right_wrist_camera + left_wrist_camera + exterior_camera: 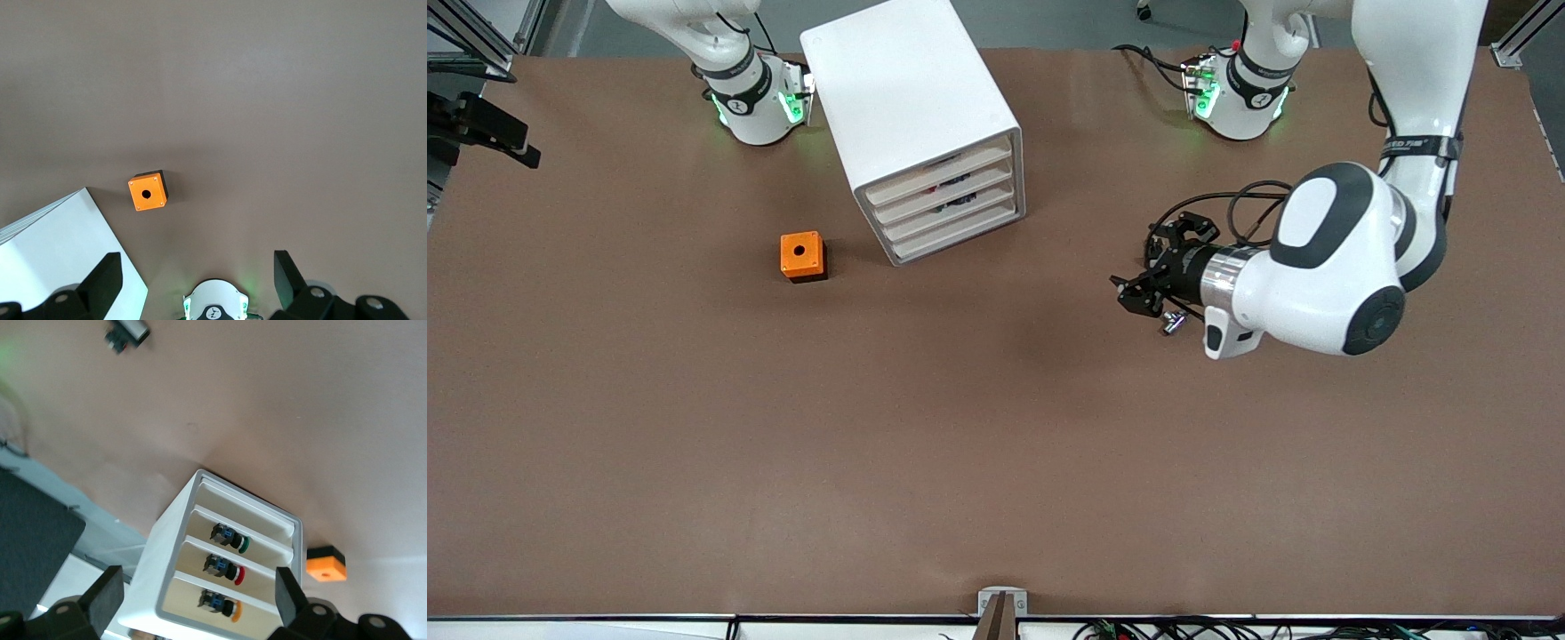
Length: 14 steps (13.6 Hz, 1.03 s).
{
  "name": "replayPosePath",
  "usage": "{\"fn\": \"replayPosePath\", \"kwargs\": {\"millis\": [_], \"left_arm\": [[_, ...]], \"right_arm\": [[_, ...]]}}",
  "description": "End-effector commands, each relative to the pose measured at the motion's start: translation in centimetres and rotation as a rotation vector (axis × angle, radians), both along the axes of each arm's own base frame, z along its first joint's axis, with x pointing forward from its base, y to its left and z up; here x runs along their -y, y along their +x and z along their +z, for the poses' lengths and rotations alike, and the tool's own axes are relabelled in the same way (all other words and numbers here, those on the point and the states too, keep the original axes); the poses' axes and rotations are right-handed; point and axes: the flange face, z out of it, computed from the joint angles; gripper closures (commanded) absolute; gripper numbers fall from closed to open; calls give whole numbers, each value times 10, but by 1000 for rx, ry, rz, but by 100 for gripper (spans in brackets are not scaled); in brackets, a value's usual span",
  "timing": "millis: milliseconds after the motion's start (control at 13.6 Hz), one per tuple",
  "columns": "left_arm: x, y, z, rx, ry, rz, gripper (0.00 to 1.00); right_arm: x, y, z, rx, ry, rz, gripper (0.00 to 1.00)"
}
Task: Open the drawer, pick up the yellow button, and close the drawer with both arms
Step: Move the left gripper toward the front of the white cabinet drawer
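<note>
While I watch from the front camera, nothing lies on the brown surface [783, 462] nearest to it. Farther in, my left hand [1138, 289] hangs well above the surface at the left arm's end, pointing sideways toward the drawer cabinet [925, 124], its fingers [288, 592] spread wide and holding nothing.

At about that depth, toward the right arm's end, an orange cube box [802, 256] with a round hole in its top sits just beside the cabinet's lower corner, apart from it.

The cabinet is white, with stacked drawers [947, 209] whose fronts face the front camera and angle toward the left arm's end. All drawers look pushed in.

Through the left wrist view I see into four drawers. The button [221, 605] lies in one of the outer two of those: a small dark blue-black body with a round orange-yellow cap. It rests on its side, long axis running along the drawer's width, cap toward the cube box. Similar buttons with a red cap [227, 569] and a green cap [231, 539] lie the same way in the two drawers next to it.

Farthest off, my right hand [193, 280] waits high up, off to the side of the right arm's base, fingers wide apart and empty.
</note>
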Motion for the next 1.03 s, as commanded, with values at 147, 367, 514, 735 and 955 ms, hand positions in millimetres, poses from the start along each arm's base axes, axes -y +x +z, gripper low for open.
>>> {"fn": "replayPosePath", "kwargs": {"millis": [147, 367, 514, 735, 955], "left_arm": [[49, -9, -44, -188, 165, 119, 0], [76, -27, -87, -322, 279, 147, 0], [87, -37, -111, -438, 323, 173, 0], [108, -56, -126, -552, 391, 187, 0], [119, -71, -143, -732, 460, 217, 0]], "right_arm": [[0, -5, 5, 10, 11, -9, 0], [1, -4, 4, 7, 10, -12, 0], [2, -3, 5, 13, 5, -13, 0], [7, -2, 8, 13, 9, -20, 0], [4, -2, 8, 12, 6, -13, 0]]}}
